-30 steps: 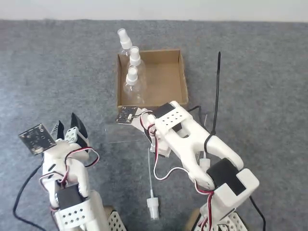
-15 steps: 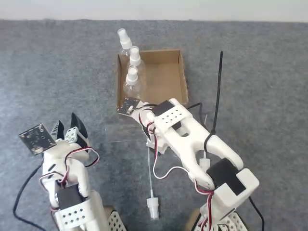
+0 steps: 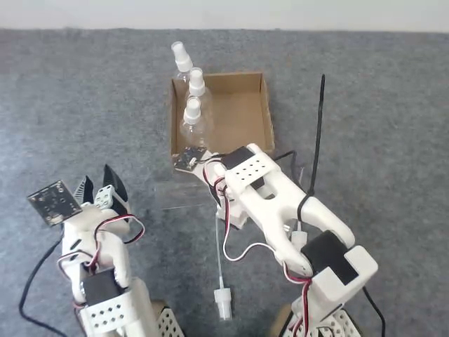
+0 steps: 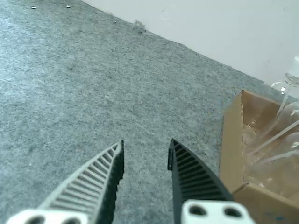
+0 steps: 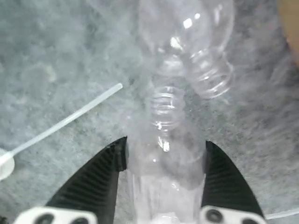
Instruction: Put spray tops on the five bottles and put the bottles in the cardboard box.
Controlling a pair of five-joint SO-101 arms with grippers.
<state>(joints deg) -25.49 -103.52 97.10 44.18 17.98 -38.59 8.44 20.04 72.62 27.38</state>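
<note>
My right gripper [image 5: 163, 147] is shut on a clear bottle [image 5: 164, 116] with a bare neck. It holds the bottle low over the carpet, just in front of the cardboard box [image 3: 267, 116]. A second topless bottle [image 5: 187, 32] lies right beyond it, neck toward the first. Two bottles with spray tops [image 3: 193, 121] [image 3: 197, 88] stand along the box's left side, and a third [image 3: 182, 60] stands at its back left corner. A loose spray top [image 3: 223, 303] with its long tube lies near the arm bases. At the near left, my left gripper [image 4: 145, 144] is open over bare carpet.
A thin black rod [image 3: 316, 133] rises to the right of the box. The right arm [image 3: 273, 196] spans the middle of the carpet. A small white piece [image 3: 299, 239] shows beside it. Open grey carpet [image 3: 84, 105] lies left of the box.
The right arm has barely moved. The left arm has not moved.
</note>
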